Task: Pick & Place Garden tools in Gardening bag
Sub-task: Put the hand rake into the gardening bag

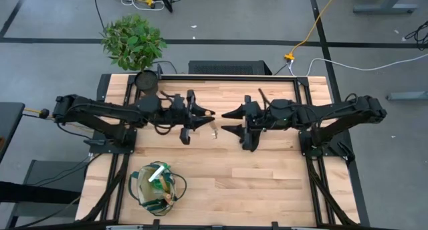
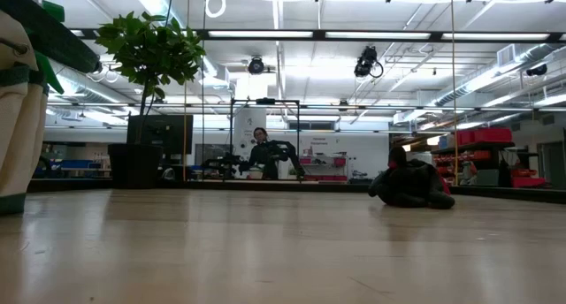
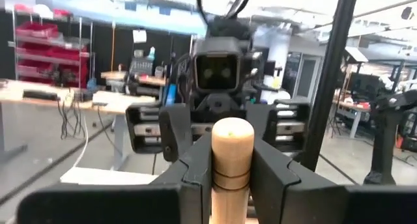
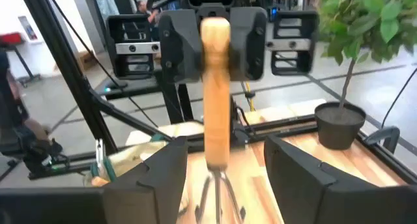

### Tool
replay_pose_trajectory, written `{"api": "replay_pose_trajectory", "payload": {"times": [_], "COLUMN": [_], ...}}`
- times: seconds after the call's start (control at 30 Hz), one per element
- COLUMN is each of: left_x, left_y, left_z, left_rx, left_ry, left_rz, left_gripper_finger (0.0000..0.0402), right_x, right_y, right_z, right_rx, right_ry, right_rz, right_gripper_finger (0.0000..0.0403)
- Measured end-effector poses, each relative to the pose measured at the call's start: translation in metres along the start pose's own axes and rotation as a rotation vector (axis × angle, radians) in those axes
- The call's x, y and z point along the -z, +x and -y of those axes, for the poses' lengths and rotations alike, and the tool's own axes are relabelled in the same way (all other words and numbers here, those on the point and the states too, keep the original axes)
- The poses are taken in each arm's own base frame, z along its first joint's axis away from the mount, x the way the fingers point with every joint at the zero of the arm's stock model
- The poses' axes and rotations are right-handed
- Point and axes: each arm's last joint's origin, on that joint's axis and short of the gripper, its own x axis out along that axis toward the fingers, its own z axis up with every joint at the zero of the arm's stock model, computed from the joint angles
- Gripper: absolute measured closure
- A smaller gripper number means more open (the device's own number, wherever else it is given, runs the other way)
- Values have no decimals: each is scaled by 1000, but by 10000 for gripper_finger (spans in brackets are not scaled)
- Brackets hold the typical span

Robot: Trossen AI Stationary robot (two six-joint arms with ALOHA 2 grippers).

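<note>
the left gripper (image 1: 208, 114) clamps a wooden-handled hand fork (image 4: 215, 120) above mid-table. the right gripper (image 1: 227, 114) faces it, fingers spread, holding nothing.

Hand fork (image 4: 215, 94): smooth pale wood handle, metal tines; table (image 1: 267, 183) wood.

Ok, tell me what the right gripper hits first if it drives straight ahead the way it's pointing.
The wooden-handled tool between the two arms, right in front of the right gripper, whose fingers stand apart either side of it. Just behind it is the left gripper, shut on that same handle. Depth is hard to judge.
</note>
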Motion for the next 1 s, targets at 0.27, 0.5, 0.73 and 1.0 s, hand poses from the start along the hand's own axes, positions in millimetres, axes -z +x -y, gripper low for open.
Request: {"api": "replay_pose_trajectory", "payload": {"times": [0.27, 0.5, 0.73, 1.0], "left_x": [-18, -27, -33, -22], "left_y": [-27, -49, -61, -70], "left_z": [3, 12, 29, 56], "left_rx": [32, 123, 247, 388], "left_ry": [10, 18, -10, -58], "left_rz": [-83, -154, -166, -285], "left_gripper_finger": [324, 324, 324, 324], "right_x": [-13, -13, -11, -11], "right_y": [-17, -19, -19, -19], "right_z": [1, 1, 1, 1], "right_rx": [-8, -8, -5, -3], "right_ry": [10, 29, 54, 79], "right_rz": [48, 41, 26, 27], "right_gripper_finger": [197, 197, 197, 197]}}
